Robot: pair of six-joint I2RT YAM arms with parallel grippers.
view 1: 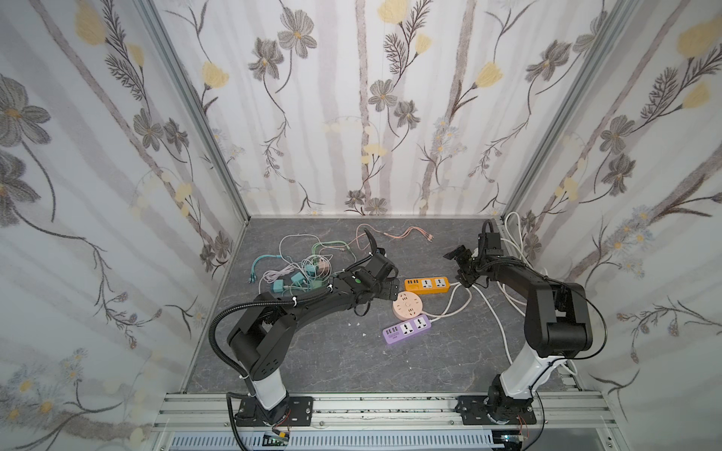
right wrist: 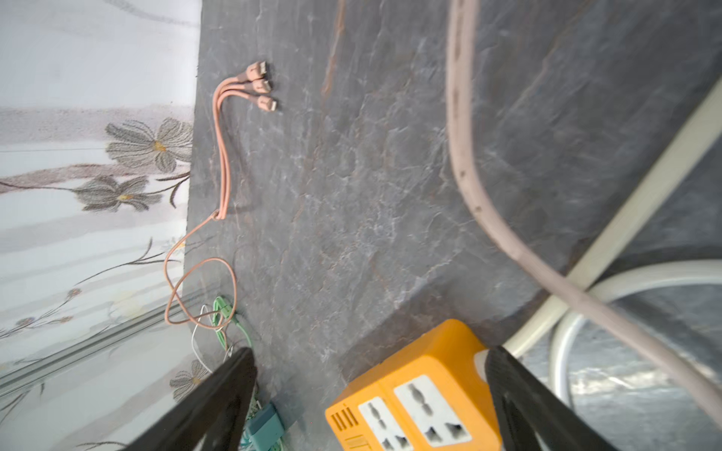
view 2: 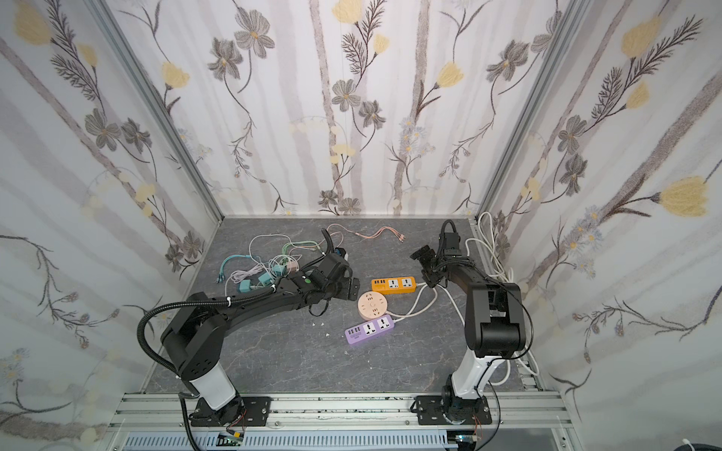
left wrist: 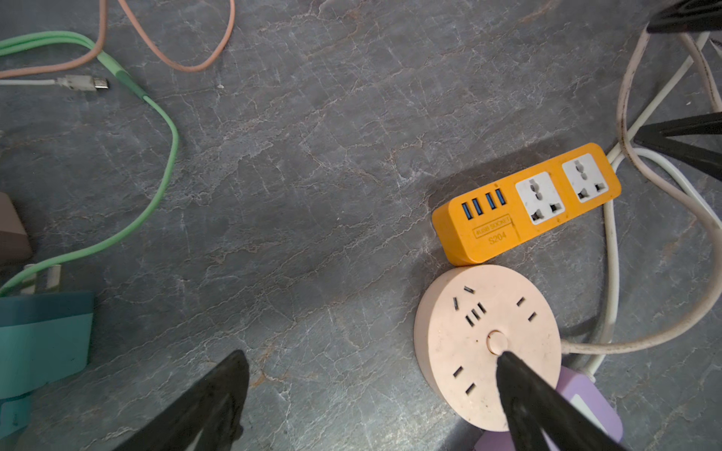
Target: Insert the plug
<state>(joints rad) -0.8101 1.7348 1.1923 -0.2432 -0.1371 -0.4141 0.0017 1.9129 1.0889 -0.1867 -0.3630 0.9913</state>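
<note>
Teal plugs [view 1: 278,287] lie in a tangle of thin cables at the left of the grey table, apart from both grippers; one shows in the left wrist view [left wrist: 43,336] and one in the right wrist view [right wrist: 265,427]. My left gripper [view 1: 390,288] hangs open and empty just left of the orange power strip [view 1: 426,285]; one fingertip [left wrist: 504,357] is over the round pink socket [left wrist: 449,343]. My right gripper [right wrist: 369,353] is open over the cord end of the orange strip [right wrist: 414,390], which lies between its fingers, not clamped.
A purple power strip [view 1: 406,329] lies nearest the front, beside the round pink socket [view 1: 407,305]. White cords [view 1: 488,308] run from the strips toward the right wall. A pink three-headed cable [view 1: 418,234] lies near the back wall.
</note>
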